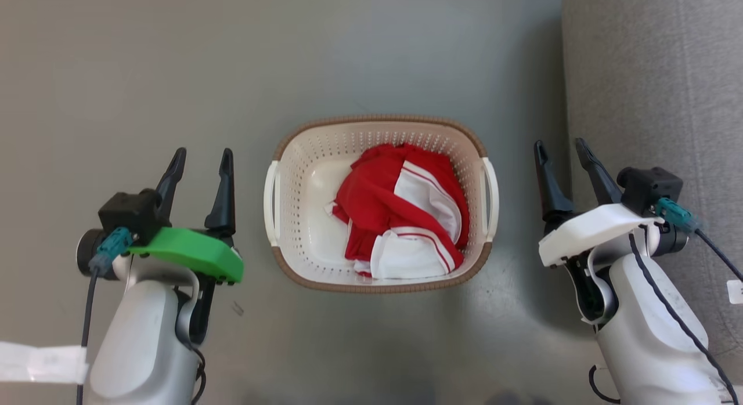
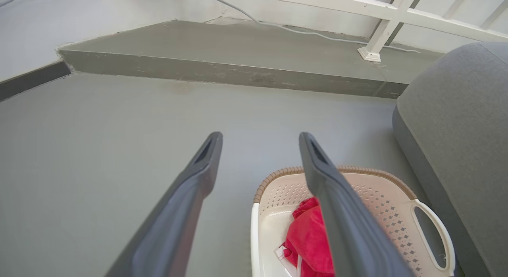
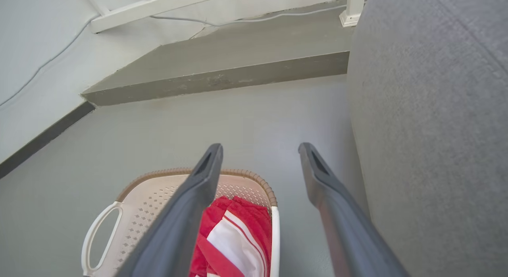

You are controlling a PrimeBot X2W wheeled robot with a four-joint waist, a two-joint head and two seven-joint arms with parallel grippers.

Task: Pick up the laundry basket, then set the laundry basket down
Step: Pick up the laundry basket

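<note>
Squarely between the robot's two arms, a cream perforated plastic laundry basket [image 1: 316, 161] with a brown woven-look rim is seen resting on the smooth grey floor [image 1: 145, 74]. A grey fabric-covered sofa [image 1: 656, 74] stands close by on the robot's right. The left claw [image 1: 203, 155] and the right claw [image 1: 560, 144] are held to either side of the basket, apart from it. Each has its two long dark fingers spread wide, with nothing gripped. The basket has not yet been lifted.

A crumpled red-and-white garment [image 1: 400, 213] is heaped inside, toward the robot's right half of the basket, and the pale bottom is left bare on the other side. No other contents can be made out.

The basket is judged to be light and fairly stiff, though some flex may be expected in the thin perforated walls, and the smooth plastic could prove slippery. The soft load is unlikely to add much weight, but it may be found to sit off centre. Hold is best taken at the two white loops, the left side handle [image 1: 270, 202] and the right side handle [image 1: 492, 197], one per claw, so that the basket is kept level.
</note>
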